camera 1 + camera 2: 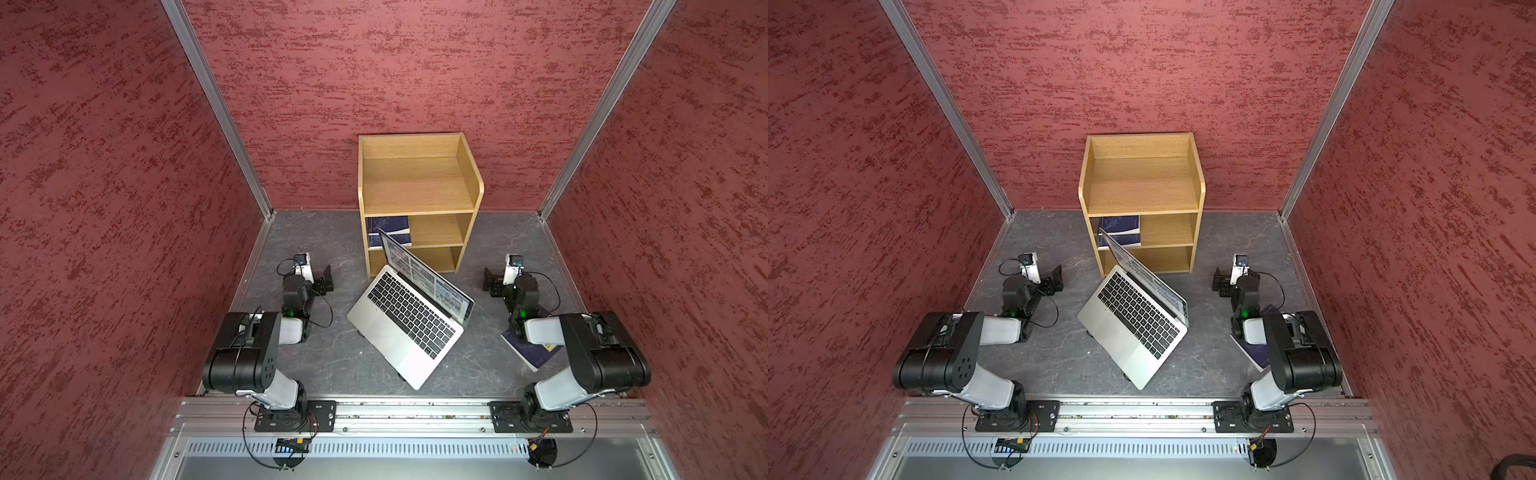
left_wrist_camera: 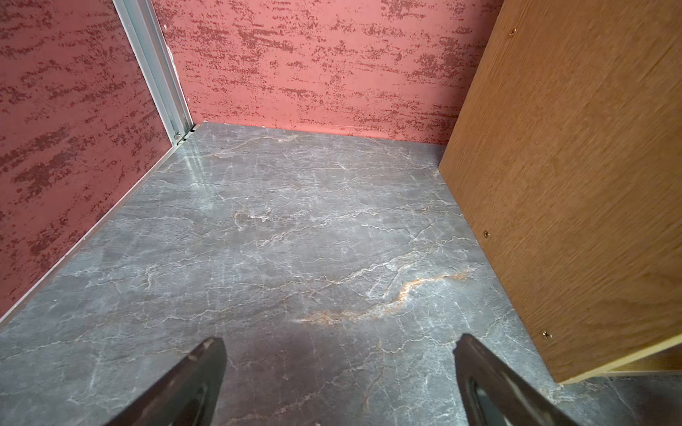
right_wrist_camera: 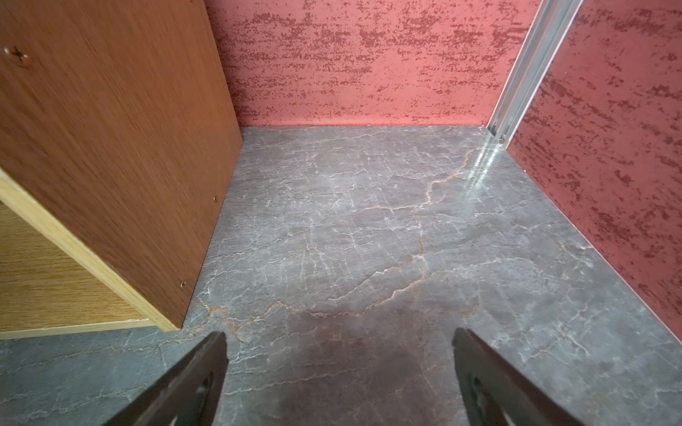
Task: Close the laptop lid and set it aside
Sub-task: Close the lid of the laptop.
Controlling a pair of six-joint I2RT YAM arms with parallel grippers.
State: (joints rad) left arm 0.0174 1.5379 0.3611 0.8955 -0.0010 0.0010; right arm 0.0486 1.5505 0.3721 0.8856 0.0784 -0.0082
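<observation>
Top views show you the laptop (image 1: 405,328) just before the wooden shelf (image 1: 470,174), left tool (image 1: 326,279) and right tool (image 1: 491,281) released beside it, so push the thin, likely fragile laptop lid (image 1: 428,276) gently at its top edge.

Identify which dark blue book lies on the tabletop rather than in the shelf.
The book partly hidden under the right arm, flat on the grey table. The other blue book sits in the wooden shelf's middle compartment.

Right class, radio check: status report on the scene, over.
Left tool and right tool open, empty, either side of the laptop. The laptop lid stands up. Wooden shelf close behind it; blue book under right arm.
</observation>
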